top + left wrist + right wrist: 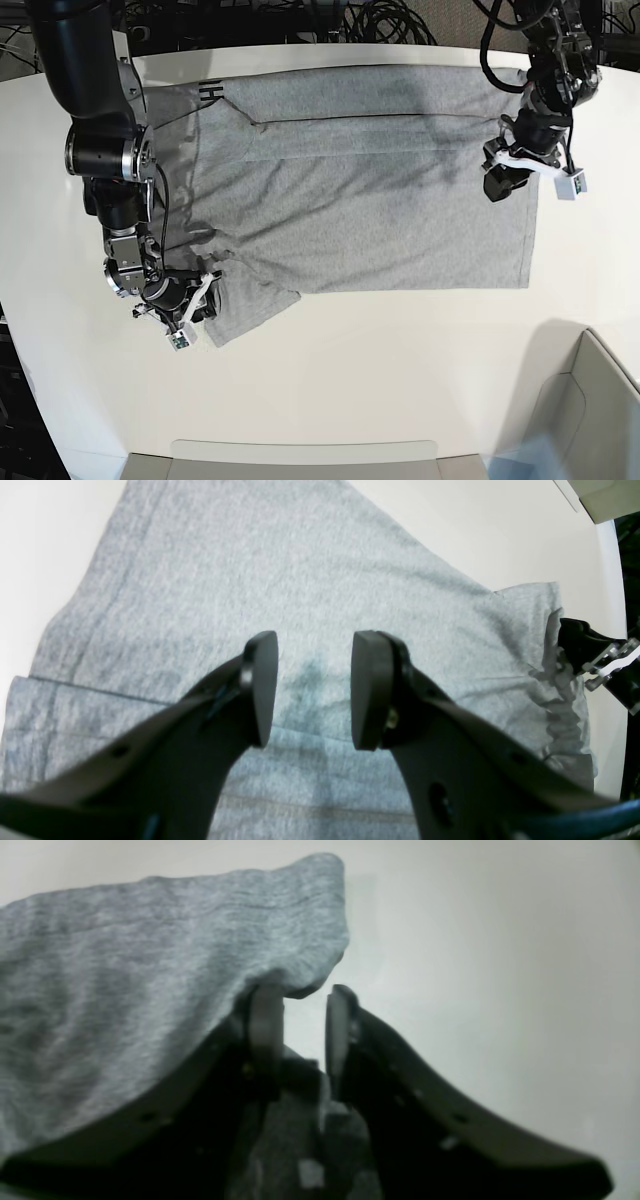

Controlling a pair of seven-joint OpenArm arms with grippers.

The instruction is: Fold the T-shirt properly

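Observation:
The grey T-shirt [360, 200] lies spread flat on the white table [330, 380], with a bit of black lettering [210, 95] showing at its far left corner. My left gripper [497, 185] hovers over the shirt's right part. In the left wrist view it [314, 690] is open, with only flat cloth [250, 580] below it. My right gripper [190, 305] is at the shirt's near-left sleeve. In the right wrist view its jaws [300, 1010] stand a narrow gap apart. The cloth [125, 965] lies behind the left finger [265, 1025], and its edge hangs at the fingertips.
A grey bin [590, 400] stands at the near right corner, and a flat tray edge [300, 460] runs along the front. Cables [380, 20] lie behind the table. The cloth bunches beside the right gripper [595, 655].

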